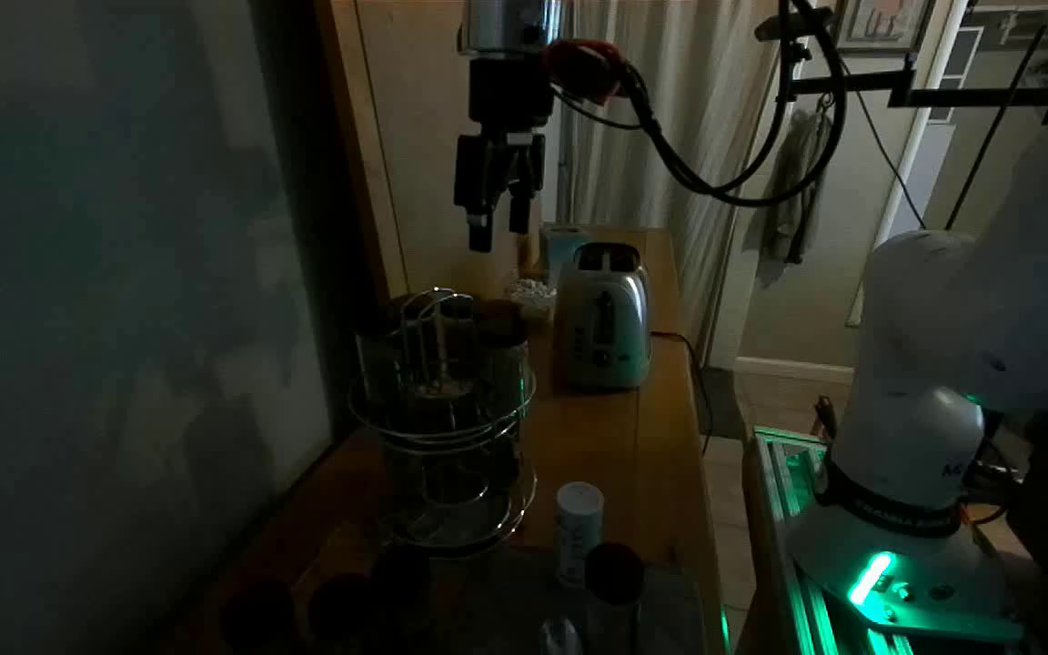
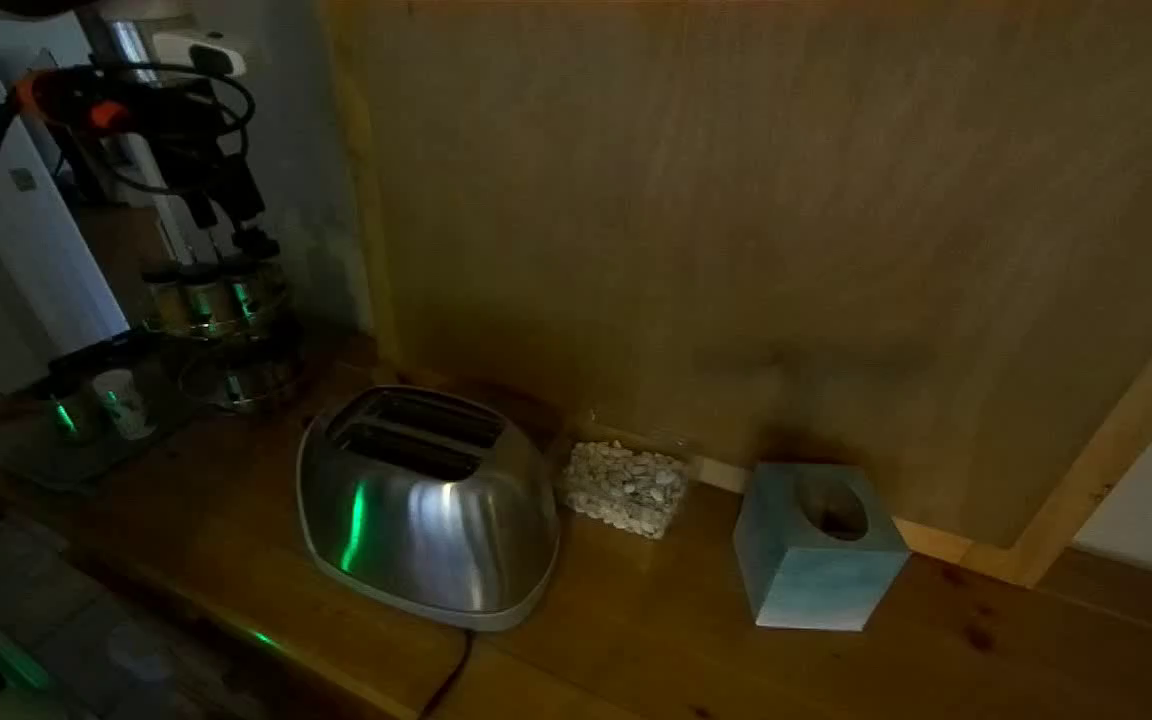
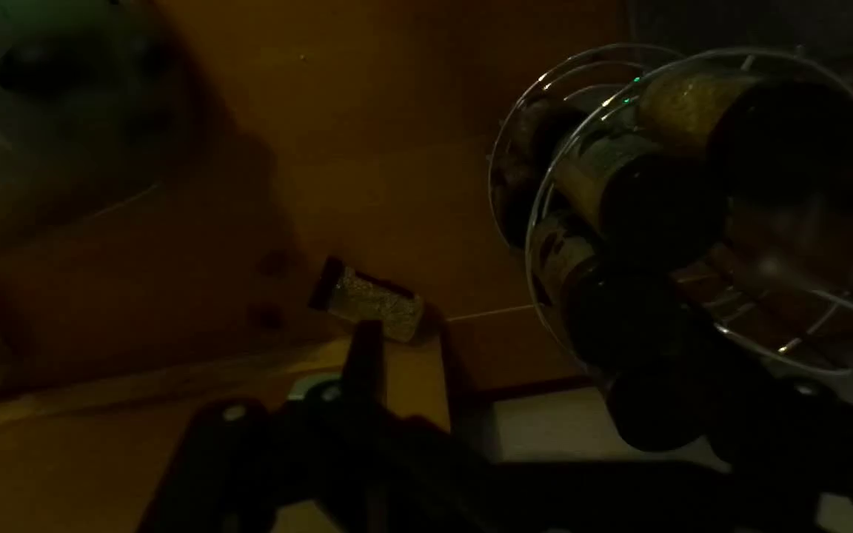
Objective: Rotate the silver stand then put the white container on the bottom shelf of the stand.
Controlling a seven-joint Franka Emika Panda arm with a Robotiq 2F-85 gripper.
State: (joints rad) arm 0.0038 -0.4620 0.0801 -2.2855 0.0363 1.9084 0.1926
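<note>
In an exterior view the gripper (image 1: 500,230) hangs spread, higher than the stand (image 1: 440,445); the container (image 1: 580,526) stands well below the gripper. In an exterior view the toaster (image 2: 436,535) sits well apart from it. In the wrist view a jar (image 3: 375,300) is below the gripper.

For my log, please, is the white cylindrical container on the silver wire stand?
No, the white cylindrical container sits beside the silver wire stand, not on it.
</note>
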